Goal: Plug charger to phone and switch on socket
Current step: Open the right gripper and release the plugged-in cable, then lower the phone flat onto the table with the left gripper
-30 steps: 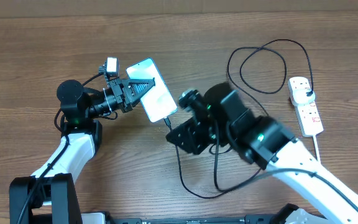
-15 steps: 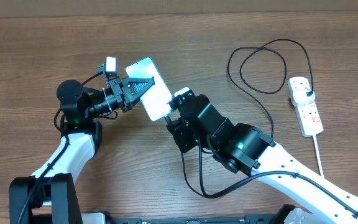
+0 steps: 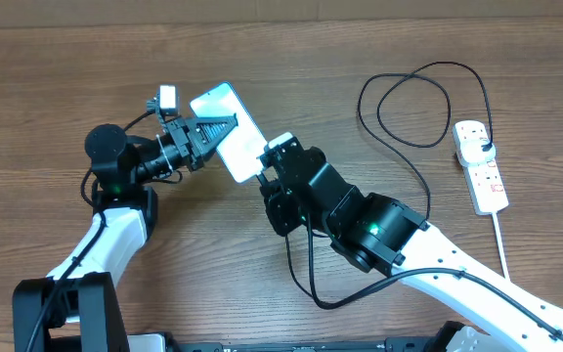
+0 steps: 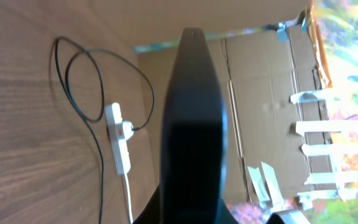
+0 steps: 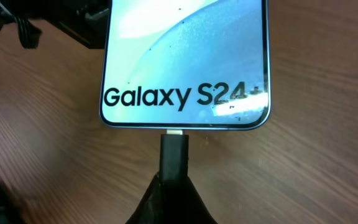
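Observation:
The phone (image 3: 226, 129), light blue screen reading "Galaxy S24+", is held tilted off the table by my left gripper (image 3: 206, 134), which is shut on its upper part. In the left wrist view the phone (image 4: 191, 118) is seen edge-on as a dark slab between the jaws (image 4: 188, 211). My right gripper (image 5: 174, 196) is shut on the charger's black plug (image 5: 174, 155); the plug's metal tip touches the port on the phone's (image 5: 185, 56) bottom edge. In the overhead view the right gripper (image 3: 265, 182) sits at the phone's lower end. The white socket (image 3: 483, 166) lies far right.
The charger's thin black cable (image 3: 399, 108) loops on the table between the right arm and the socket, also in the left wrist view (image 4: 82, 81) beside the socket (image 4: 118, 140). A cardboard wall stands behind the table. The robots' thicker cables trail near the front edge.
My right gripper moved in and shut on the plug at the phone's bottom edge. My left gripper shifted the phone slightly up and left, more tilted.

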